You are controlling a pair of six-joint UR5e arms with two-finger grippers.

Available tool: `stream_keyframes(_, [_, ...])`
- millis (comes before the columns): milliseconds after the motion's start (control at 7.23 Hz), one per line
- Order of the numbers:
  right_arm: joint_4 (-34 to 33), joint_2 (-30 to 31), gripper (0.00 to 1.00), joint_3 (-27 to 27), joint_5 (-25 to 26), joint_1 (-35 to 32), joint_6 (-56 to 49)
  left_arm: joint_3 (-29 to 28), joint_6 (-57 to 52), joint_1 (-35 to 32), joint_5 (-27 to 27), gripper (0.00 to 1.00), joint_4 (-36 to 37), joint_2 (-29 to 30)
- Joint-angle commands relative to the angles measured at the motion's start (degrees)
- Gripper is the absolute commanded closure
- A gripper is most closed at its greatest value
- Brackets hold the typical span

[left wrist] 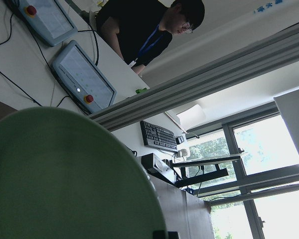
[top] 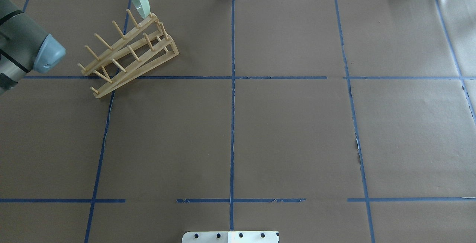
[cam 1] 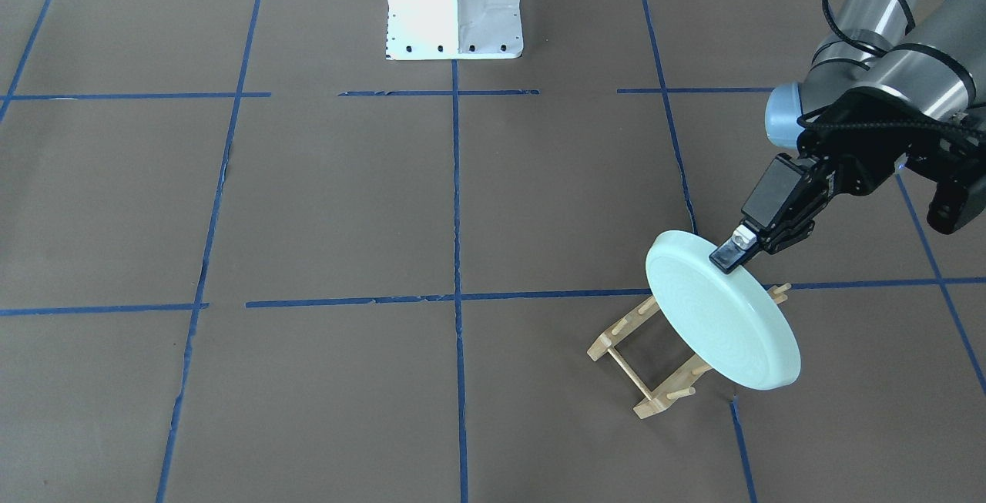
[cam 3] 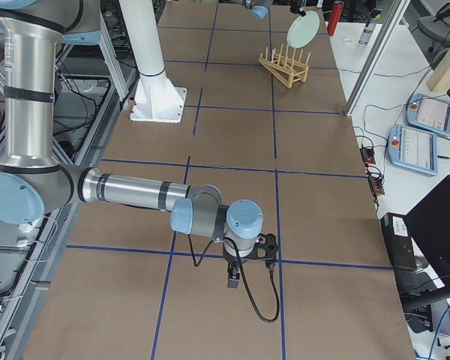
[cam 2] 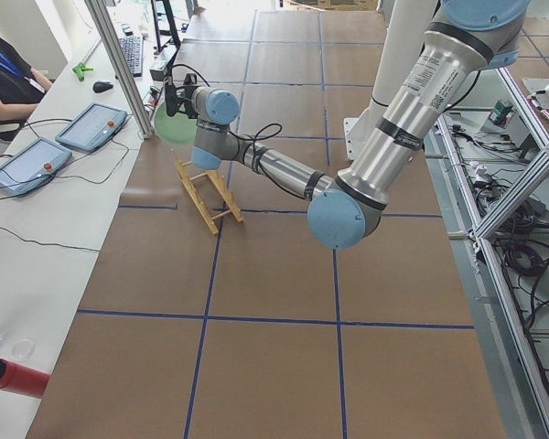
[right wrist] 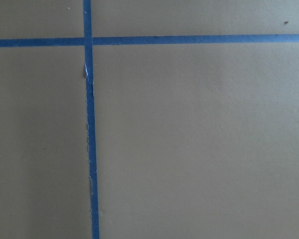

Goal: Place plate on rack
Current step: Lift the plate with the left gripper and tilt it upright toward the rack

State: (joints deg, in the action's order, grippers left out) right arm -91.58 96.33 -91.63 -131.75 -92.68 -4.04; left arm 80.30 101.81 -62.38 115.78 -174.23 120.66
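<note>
Gripping the top rim of the round pale mint-green plate, the left gripper has its black fingers pinched narrowly on that edge, holding the plate tilted over one end of the small light wooden peg rack. The right gripper hangs well apart over the brown paper-covered table; its opening cannot be told.

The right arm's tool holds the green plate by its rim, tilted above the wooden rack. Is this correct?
Not quite: the arm is wrong. The left tool holds the plate by its rim, tilted above the rack. The exterior front-facing view shows it, where the robot's left arm comes in on the picture's right side.
</note>
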Motion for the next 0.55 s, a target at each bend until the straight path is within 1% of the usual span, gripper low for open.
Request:
stream_keyframes(0, [0.0, 0.0, 0.00, 0.0, 0.0, 0.0, 0.0, -3.3, -0.3, 0.4, -1.5, 1.00, -0.4, -0.2])
stream_keyframes(138, [0.0, 0.0, 0.00, 0.0, 0.0, 0.0, 0.0, -4.2, -0.3, 0.9, -3.1, 1.00, -0.3, -0.1])
stream_keyframes(415, [0.0, 0.0, 0.00, 0.0, 0.0, 0.0, 0.0, -4.4, -0.3, 1.6, -4.5, 1.00, -0.1, -0.1])
